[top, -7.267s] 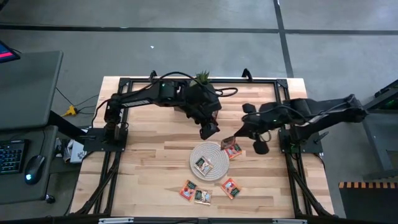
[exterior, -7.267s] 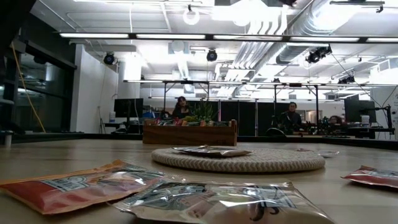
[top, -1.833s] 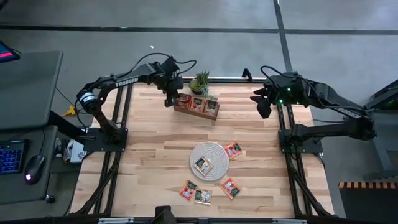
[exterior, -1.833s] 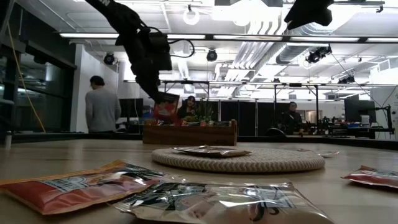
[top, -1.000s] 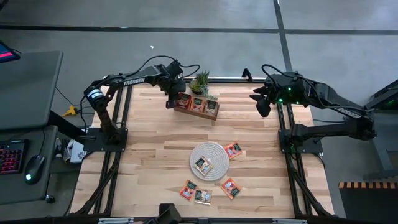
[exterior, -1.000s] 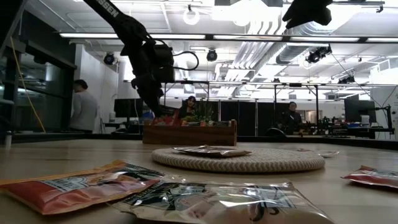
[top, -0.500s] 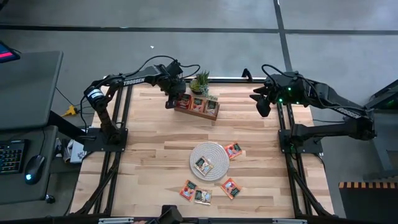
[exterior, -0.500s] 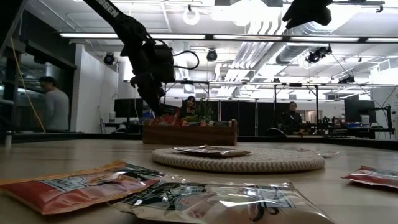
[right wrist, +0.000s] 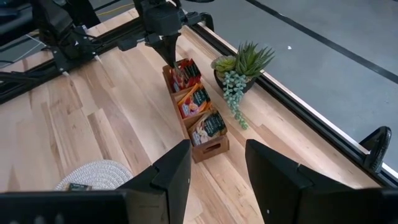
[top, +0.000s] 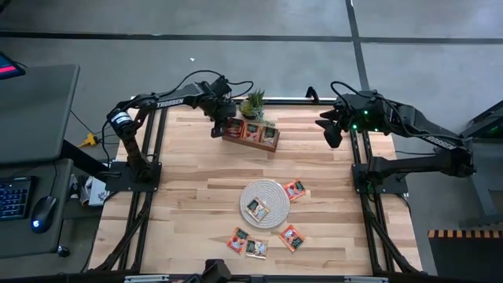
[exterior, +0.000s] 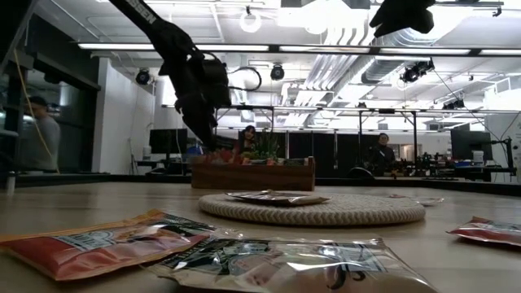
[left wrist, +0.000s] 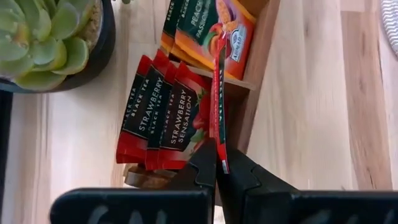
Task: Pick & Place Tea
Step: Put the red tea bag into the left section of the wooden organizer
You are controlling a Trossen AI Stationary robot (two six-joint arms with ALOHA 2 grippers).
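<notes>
Left gripper (left wrist: pixel 217 167): at far left part of table, just over left end compartment of wooden tray (top: pixel 249 134); fingers clenched on edge of one red tea sachet (left wrist: pixel 218 99), held edge-on above that compartment.
Right gripper (right wrist: pixel 216 163): raised near far right corner of table, fingers spread with nothing between; well apart from tray.
Tray: three compartments in a row, tilted slightly against table's far edge; just beside potted succulent (top: pixel 254 101), which stands at far side of tray.
Tray contents: left end compartment with three red strawberry sachets (left wrist: pixel 158 112) standing side by side; middle compartment with orange peach sachets (left wrist: pixel 211 34), exact count unclear; right end compartment with a pale sachet (right wrist: pixel 209 126).
Woven mat (top: pixel 264 203): round, middle of table toward near side; one sachet on mat (top: pixel 257 208) lying flat on it.
Sachets off mat: four counted in high view; one by mat's right edge (top: pixel 295 189), touching or nearly touching rim; one alone on near right (top: pixel 291 237); pair on near left (top: pixel 246 244), overlapping or touching each other.
Table (top: pixel 189 204): pale wood planks; wide bare stretch between tray and mat; bare strips along left and right sides, bounded by black arm frames.
Edges: near pair of sachets close to near table edge; tray and plant close to far edge.
Background: person (exterior: pixel 37 134) standing at far left of room in low view.
</notes>
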